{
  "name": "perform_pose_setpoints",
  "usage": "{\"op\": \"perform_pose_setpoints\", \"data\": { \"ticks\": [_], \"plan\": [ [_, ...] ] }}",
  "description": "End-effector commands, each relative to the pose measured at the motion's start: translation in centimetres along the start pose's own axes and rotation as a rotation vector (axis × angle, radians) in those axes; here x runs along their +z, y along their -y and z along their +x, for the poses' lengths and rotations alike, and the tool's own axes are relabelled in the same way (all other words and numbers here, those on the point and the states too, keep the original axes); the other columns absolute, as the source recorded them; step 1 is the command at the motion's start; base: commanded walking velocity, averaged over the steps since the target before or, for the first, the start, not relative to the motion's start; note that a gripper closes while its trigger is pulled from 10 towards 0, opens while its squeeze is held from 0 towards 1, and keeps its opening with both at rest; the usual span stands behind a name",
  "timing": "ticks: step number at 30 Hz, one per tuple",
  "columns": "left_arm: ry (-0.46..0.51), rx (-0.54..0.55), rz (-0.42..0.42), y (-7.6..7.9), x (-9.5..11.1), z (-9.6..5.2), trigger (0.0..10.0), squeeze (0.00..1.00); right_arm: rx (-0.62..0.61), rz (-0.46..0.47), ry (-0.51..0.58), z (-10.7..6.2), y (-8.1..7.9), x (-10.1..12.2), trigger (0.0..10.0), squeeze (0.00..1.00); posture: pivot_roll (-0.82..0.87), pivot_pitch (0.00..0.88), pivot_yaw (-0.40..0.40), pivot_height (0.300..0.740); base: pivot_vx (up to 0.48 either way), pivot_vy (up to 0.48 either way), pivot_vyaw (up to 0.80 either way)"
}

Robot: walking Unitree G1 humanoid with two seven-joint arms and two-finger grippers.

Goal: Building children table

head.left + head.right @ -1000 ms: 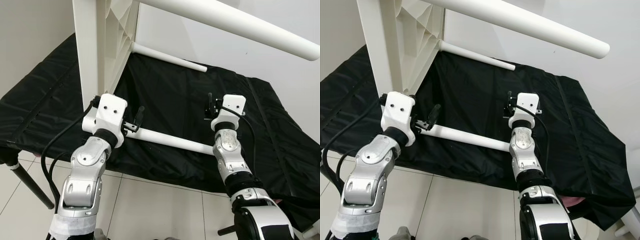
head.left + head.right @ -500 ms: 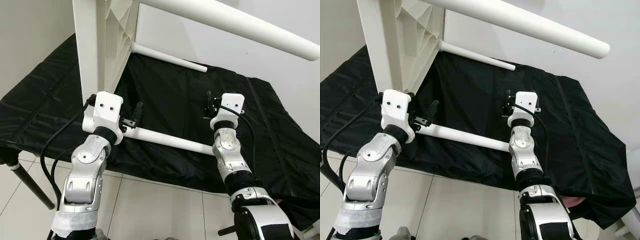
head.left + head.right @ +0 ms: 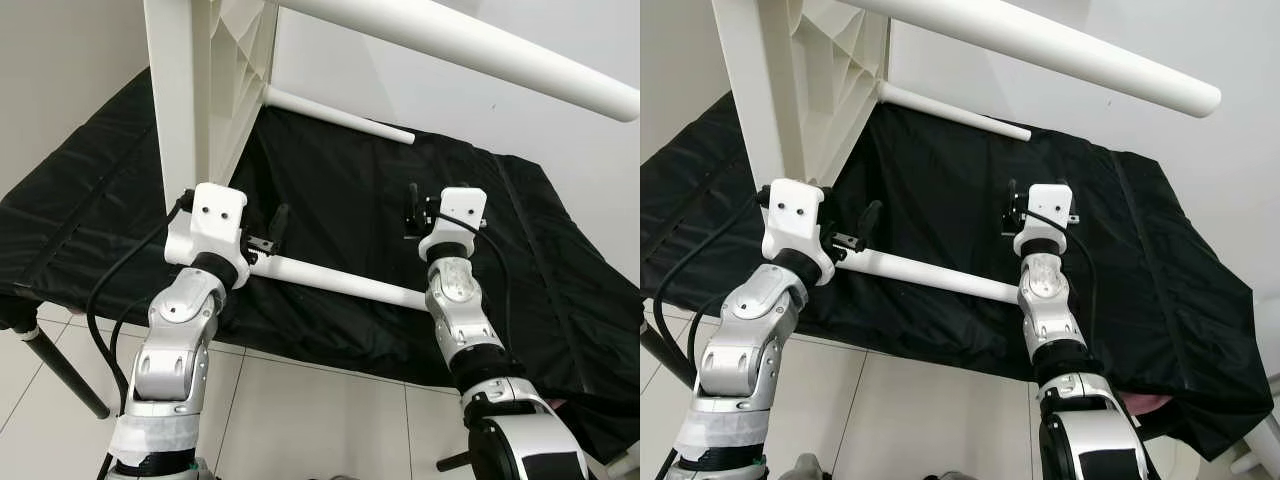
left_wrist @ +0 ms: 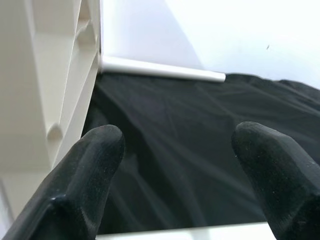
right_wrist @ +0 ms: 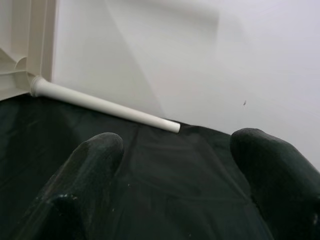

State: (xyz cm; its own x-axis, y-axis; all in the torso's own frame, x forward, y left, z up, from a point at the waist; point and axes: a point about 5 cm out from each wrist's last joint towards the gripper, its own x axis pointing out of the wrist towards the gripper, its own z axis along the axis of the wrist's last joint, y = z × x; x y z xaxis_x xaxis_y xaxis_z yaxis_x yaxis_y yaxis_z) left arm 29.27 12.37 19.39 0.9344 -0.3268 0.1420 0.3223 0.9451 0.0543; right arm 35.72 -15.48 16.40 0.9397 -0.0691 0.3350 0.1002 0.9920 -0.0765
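The white children's table (image 3: 205, 70) stands on its side on the black-draped tabletop (image 3: 560, 260), legs sticking out toward 4 o'clock. The near leg (image 3: 340, 281) runs between both arms. The left end effector (image 3: 268, 238) is nearest, fingers spread right over its base; the right end effector (image 3: 412, 210) hangs open, holding nothing.

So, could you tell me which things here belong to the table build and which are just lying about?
Part of the job:
- white tabletop, standing on its edge
- near leg, lying along the front
- far leg, fitted to the tabletop
- upper leg, jutting overhead
- left gripper, open by the near leg
- right gripper, open

Just there:
- black cloth over the work surface
- tiled floor
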Motion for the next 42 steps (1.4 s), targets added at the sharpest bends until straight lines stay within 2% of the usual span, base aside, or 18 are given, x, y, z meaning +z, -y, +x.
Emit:
{"op": "perform_pose_setpoints", "data": {
  "ticks": [1, 5, 6, 9, 10, 11, 12, 13, 14, 15, 16, 20, 24, 29, 30, 32, 35, 42],
  "plan": [
    [0.009, 0.034, -0.012, 0.2, -0.1, 0.1, 10.0, 0.00, -0.005, 0.006, 0.009, -0.1, 0.3, 0.1, 10.0, 0.00, 0.04, 0.000, -0.131, 0.740, 0.000, 0.000, 0.00],
    [0.016, 0.021, -0.009, 0.2, 0.0, 0.1, 10.0, 0.00, -0.002, 0.016, 0.017, 0.1, 0.2, 0.2, 10.0, 0.00, 0.05, 0.000, -0.119, 0.740, 0.000, 0.000, 0.00],
    [0.017, 0.003, -0.016, 0.0, 0.1, -0.1, 10.0, 0.26, -0.004, 0.029, 0.032, 0.1, 0.2, 0.4, 10.0, 1.00, 0.05, 0.000, -0.107, 0.740, 0.000, 0.000, 0.00],
    [0.017, -0.001, -0.016, -0.1, 0.1, -0.1, 10.0, 0.26, -0.007, 0.027, 0.035, 0.1, 0.3, 0.4, 10.0, 1.00, 0.05, 0.000, -0.107, 0.740, 0.000, 0.000, 0.00],
    [0.015, -0.008, -0.020, -0.2, 0.0, -0.2, 10.0, 1.00, -0.018, 0.018, 0.036, 0.1, 0.4, 0.5, 10.0, 1.00, 0.05, 0.000, -0.108, 0.740, 0.000, 0.000, 0.00],
    [0.015, -0.008, -0.020, -0.2, 0.0, -0.2, 10.0, 1.00, -0.018, 0.018, 0.036, 0.1, 0.4, 0.5, 10.0, 1.00, 0.05, 0.000, -0.108, 0.740, 0.000, 0.000, 0.00],
    [0.016, -0.008, -0.017, -0.3, 0.0, -0.3, 10.0, 1.00, -0.019, 0.005, 0.040, 0.0, 0.5, 0.6, 10.0, 0.78, 0.05, 0.000, -0.108, 0.740, 0.000, 0.000, 0.00],
    [0.017, -0.007, -0.015, -0.4, 0.1, -0.3, 10.0, 1.00, -0.019, -0.001, 0.043, 0.0, 0.5, 0.6, 10.0, 0.00, 0.05, 0.000, -0.108, 0.740, 0.000, 0.000, 0.00],
    [-0.003, -0.011, 0.016, -0.3, -0.3, -0.5, 10.0, 0.67, -0.019, -0.025, 0.069, -0.2, 0.7, 1.1, 10.0, 0.00, 0.05, 0.000, -0.105, 0.740, 0.000, 0.000, 0.00],
    [-0.003, -0.011, 0.016, -0.3, -0.3, -0.5, 10.0, 0.67, -0.019, -0.025, 0.069, -0.2, 0.7, 1.1, 10.0, 0.00, 0.05, 0.000, -0.105, 0.740, 0.000, 0.000, 0.00],
    [-0.017, -0.022, 0.015, -0.2, -0.5, -0.6, 10.0, 0.00, -0.020, -0.037, 0.091, -0.3, 0.8, 1.4, 10.0, 0.00, 0.05, 0.000, -0.104, 0.740, 0.000, 0.000, 0.00],
    [-0.026, -0.033, 0.016, 0.0, -0.7, -0.8, 10.0, 0.00, -0.017, -0.065, 0.124, -0.5, 0.8, 1.9, 10.0, 0.00, 0.05, 0.000, -0.101, 0.740, 0.000, 0.000, 0.00],
    [-0.071, -0.041, 0.017, 0.3, -1.8, -1.6, 10.0, 0.00, -0.063, -0.211, 0.303, -1.6, 1.3, 4.8, 10.0, 0.00, 0.06, 0.000, -0.101, 0.740, 0.000, 0.000, 0.00],
    [-0.079, -0.038, 0.013, 0.3, -1.9, -1.7, 10.0, 0.00, -0.098, -0.267, 0.366, -2.2, 1.6, 5.8, 10.0, 0.00, 0.06, 0.000, -0.100, 0.740, 0.000, 0.000, 0.00],
    [-0.084, -0.030, 0.016, 0.3, -2.0, -1.8, 10.0, 0.00, -0.125, -0.335, 0.428, -2.9, 1.6, 6.6, 10.0, 0.00, 0.06, 0.000, -0.097, 0.740, 0.000, 0.000, 0.00],
    [-0.084, -0.030, 0.016, 0.3, -2.0, -1.8, 10.0, 0.00, -0.125, -0.335, 0.428, -2.9, 1.6, 6.6, 10.0, 0.00, 0.06, 0.000, -0.097, 0.740, 0.000, 0.000, 0.00],
    [-0.083, -0.030, 0.021, 0.1, -1.8, -1.6, 10.0, 0.00, -0.140, -0.427, 0.531, -4.1, 1.1, 7.9, 10.0, 0.00, 0.06, 0.000, -0.091, 0.740, 0.000, 0.000, 0.00],
    [-0.102, -0.058, 0.008, 0.4, -2.2, -1.4, 10.0, 0.00, -0.053, -0.464, 0.652, -4.5, 0.3, 9.8, 10.0, 0.00, 0.04, 0.000, -0.075, 0.740, 0.000, 0.000, 0.00]
  ]
}}
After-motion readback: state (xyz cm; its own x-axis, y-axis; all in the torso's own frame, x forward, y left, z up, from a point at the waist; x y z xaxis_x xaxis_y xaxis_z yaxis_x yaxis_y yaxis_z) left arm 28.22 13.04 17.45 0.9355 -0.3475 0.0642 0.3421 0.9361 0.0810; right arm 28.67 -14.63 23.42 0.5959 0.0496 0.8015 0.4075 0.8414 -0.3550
